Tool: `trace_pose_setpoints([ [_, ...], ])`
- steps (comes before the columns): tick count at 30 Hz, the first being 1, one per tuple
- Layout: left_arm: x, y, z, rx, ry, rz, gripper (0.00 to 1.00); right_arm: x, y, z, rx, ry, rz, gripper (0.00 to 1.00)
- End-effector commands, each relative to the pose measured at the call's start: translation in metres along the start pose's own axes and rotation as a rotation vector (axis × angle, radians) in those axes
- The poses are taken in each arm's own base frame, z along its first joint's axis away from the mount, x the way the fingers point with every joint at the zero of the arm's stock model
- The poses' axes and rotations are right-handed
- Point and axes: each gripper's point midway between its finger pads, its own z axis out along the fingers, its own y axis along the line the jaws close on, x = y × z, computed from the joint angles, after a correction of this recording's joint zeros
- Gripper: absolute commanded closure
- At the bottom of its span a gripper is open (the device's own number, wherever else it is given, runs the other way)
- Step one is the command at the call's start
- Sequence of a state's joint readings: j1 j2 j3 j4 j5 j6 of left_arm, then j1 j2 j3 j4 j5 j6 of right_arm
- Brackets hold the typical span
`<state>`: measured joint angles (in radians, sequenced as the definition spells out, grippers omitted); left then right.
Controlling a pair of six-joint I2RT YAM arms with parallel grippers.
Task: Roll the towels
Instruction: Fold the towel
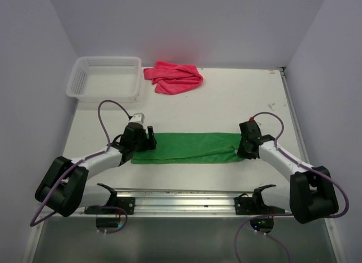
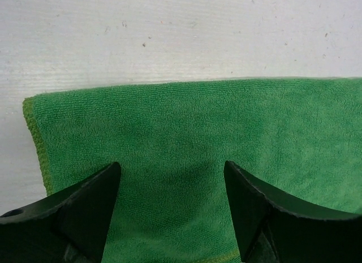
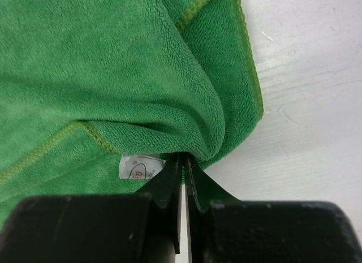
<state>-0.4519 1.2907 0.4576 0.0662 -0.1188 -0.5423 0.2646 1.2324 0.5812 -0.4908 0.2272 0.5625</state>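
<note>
**Inspector:** Report the position of the task item.

**Operator:** From my station I see the green microfibre towel point(image 1: 189, 146) lying flat on the white worktop point(image 1: 237, 104), folded into a long strip that runs left to right between the two arms. A second, pink towel point(image 1: 174, 77) lies crumpled near the far edge. Just to its left stands a white perforated plastic basket point(image 1: 104, 77), apart from it.

**Inspector:** Left claw?

**Operator:** The left claw point(image 2: 171, 166) is spread wide over the strip's left end, one finger on either side of a bare stretch of cloth. It grips nothing. I cannot tell whether the tips touch the fabric.

**Inspector:** Right claw?

**Operator:** The right claw point(image 3: 184, 156) is closed, its fingers pressed together on a fold at the strip's right end. The cloth bunches and lifts slightly where it is pinched.

**Inspector:** Any labels or writing?

**Operator:** One small white care tag point(image 3: 141, 167) shows under the fold, just left of the right fingertips. It carries a red mark and some faint print. I cannot read either. I see no brand on the arms, basket or worktop.

**Inspector:** Condition of the cloth?

**Operator:** The hem is stitched in a lighter yellow-green thread. The left end lies square and flat, and the right end is rumpled, with its layers parted.
</note>
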Motion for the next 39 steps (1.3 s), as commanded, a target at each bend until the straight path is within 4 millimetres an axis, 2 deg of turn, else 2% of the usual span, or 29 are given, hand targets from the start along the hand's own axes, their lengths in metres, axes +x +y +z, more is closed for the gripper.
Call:
trace_pose_setpoints([
  [1,-0.020,0.001,0.004,-0.027,-0.057,-0.025,0.22,-0.009,-0.001,-0.015,-0.001,-0.008,-0.031,0.97],
  [4,-0.022,0.003,0.006,-0.038,-0.057,-0.023,0.22,-0.012,-0.001,-0.020,0.000,-0.001,-0.031,1.00],
  [15,-0.033,0.017,0.012,-0.124,-0.038,-0.053,0.22,0.001,-0.007,-0.020,0.065,0.113,-0.050,1.00],
  [20,-0.033,0.022,0.014,-0.136,-0.031,-0.073,0.22,0.011,-0.003,-0.018,0.039,0.168,-0.066,1.00],
  [22,-0.033,0.024,0.014,-0.137,-0.029,-0.078,0.22,0.013,0.003,-0.016,0.016,0.198,-0.079,0.95],
  [25,-0.034,0.027,0.013,-0.154,-0.034,-0.081,0.22,0.022,0.009,-0.013,-0.014,0.255,-0.103,0.93],
  [28,-0.032,0.037,0.008,-0.185,-0.027,-0.087,0.22,0.021,0.008,-0.014,-0.006,0.256,-0.107,0.92],
  [31,-0.033,0.041,0.006,-0.190,-0.038,-0.098,0.22,0.020,0.003,-0.015,0.022,0.256,-0.111,1.00],
  [39,-0.039,0.050,0.006,-0.210,-0.046,-0.104,0.22,0.014,-0.004,-0.020,0.060,0.261,-0.160,1.00],
])
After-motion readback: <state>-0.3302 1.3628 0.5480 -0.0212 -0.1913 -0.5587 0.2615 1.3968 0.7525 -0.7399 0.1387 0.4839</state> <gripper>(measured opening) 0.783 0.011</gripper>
